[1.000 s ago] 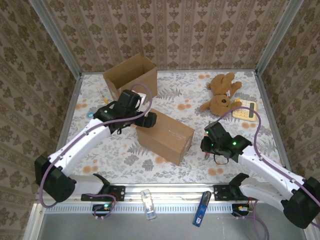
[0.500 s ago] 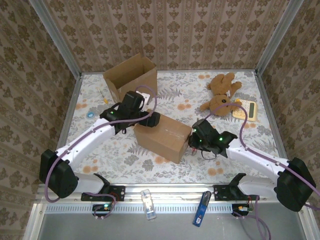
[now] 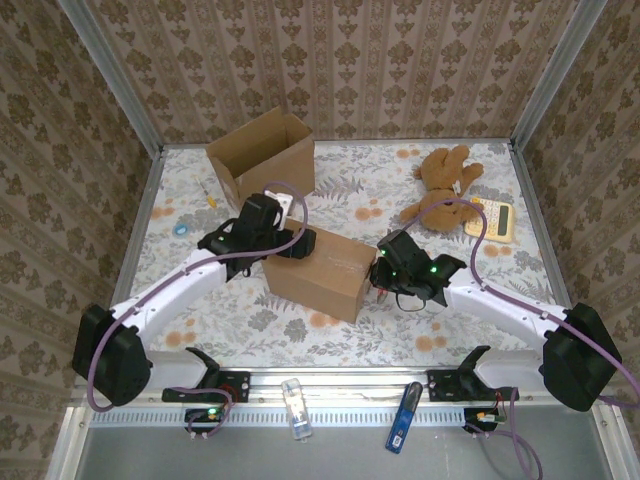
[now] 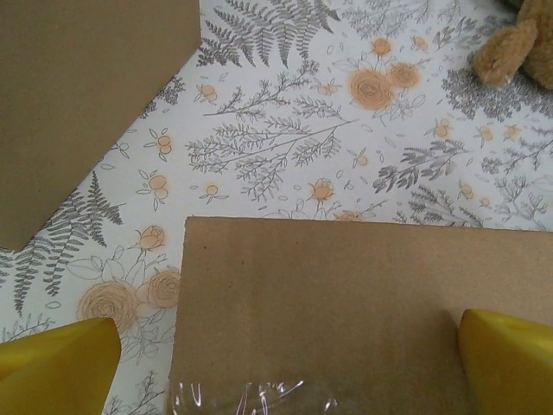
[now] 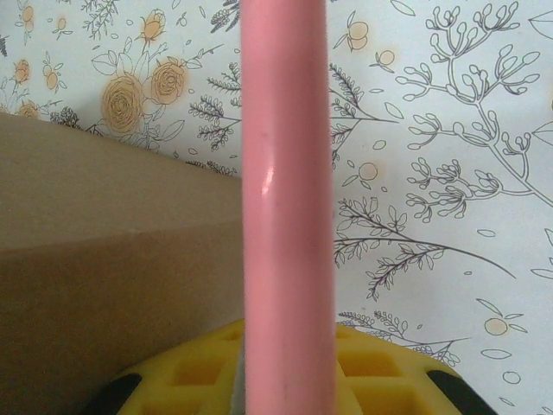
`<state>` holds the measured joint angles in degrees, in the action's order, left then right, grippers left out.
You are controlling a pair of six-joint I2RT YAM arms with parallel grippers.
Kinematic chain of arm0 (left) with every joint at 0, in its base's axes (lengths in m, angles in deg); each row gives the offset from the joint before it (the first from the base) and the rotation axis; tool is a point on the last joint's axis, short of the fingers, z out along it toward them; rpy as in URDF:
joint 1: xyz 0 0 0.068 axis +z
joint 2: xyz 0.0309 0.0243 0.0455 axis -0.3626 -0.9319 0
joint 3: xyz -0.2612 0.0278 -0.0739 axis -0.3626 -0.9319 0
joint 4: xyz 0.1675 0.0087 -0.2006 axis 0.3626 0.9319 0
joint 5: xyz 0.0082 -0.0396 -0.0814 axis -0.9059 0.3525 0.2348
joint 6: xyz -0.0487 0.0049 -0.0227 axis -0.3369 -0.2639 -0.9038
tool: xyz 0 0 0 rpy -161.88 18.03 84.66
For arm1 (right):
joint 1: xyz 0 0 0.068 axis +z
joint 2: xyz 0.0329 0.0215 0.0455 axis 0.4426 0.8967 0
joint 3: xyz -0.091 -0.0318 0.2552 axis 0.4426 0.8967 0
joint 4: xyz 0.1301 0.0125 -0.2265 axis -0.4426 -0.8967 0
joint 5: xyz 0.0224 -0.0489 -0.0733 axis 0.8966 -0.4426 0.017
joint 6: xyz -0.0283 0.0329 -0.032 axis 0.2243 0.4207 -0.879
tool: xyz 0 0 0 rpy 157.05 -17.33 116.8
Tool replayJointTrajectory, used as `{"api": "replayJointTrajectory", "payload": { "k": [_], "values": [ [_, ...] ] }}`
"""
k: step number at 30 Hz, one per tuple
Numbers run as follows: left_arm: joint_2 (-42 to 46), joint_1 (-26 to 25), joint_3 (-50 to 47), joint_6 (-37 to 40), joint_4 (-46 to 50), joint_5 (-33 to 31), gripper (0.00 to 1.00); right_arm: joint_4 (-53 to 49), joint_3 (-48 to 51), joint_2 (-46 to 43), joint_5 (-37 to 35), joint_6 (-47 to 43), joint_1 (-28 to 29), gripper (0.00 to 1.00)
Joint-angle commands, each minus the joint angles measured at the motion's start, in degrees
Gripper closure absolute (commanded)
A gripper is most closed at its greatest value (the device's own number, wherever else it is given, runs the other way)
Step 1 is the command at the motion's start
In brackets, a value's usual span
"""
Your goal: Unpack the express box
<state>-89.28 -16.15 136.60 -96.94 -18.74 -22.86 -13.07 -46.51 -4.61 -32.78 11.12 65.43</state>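
Since the express box sits taped shut in the middle of the desk, the setup makes sense to me. The left claw is spread as wide as it goes over the box's far left end. One yellow fingertip is off the side edge and the other is over the lid, so I'd guess it's there to steady the cardboard. The right claw is pinched narrow around a pink stick-like tool, held just beside the box's right end wall. My bet is it's a cutter or pen for slicing the clear tape, though I can't tell which. Nothing's been opened, so I'd say the unpacking has barely started. The open carton, teddy bear and calculator are parked at the back, well apart from the action.
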Motion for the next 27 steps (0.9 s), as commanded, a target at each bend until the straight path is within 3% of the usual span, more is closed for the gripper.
{"api": "replayJointTrajectory", "payload": {
  "k": [1, 6, 13, 16, 20, 27],
  "values": [
    [1.08, 0.28, -4.01, -2.65, -2.79, -0.64, 0.0, 1.56, -1.2, -0.12, -1.37, -1.2, 0.04, 1.0],
    [2.0, -0.03, -8.25, -4.79, -6.48, -1.8, 0.0, -0.32, -1.95, -0.96, -0.89, -1.84, -0.06, 1.0],
    [1.55, -0.72, -10.84, -4.7, -4.04, -4.2, 0.0, -7.21, -2.45, -8.28, 2.67, -4.34, -1.04, 1.0],
    [1.23, -1.34, -11.58, -4.6, -2.99, -6.06, 0.0, -11.4, -1.6, -13.5, 8.15, -6.18, -2.93, 1.0],
    [0.71, -2.25, -12.68, -4.69, -2.53, -8.21, 0.0, -14.95, 0.23, -20.16, 20.58, -8.64, -5.93, 1.0],
    [-0.7, -3.8, -13.56, -5.3, -1.4, -11.61, 0.0, -12.05, 3.14, -24.42, 39.32, -7.19, -7.08, 1.0]
  ]
}}
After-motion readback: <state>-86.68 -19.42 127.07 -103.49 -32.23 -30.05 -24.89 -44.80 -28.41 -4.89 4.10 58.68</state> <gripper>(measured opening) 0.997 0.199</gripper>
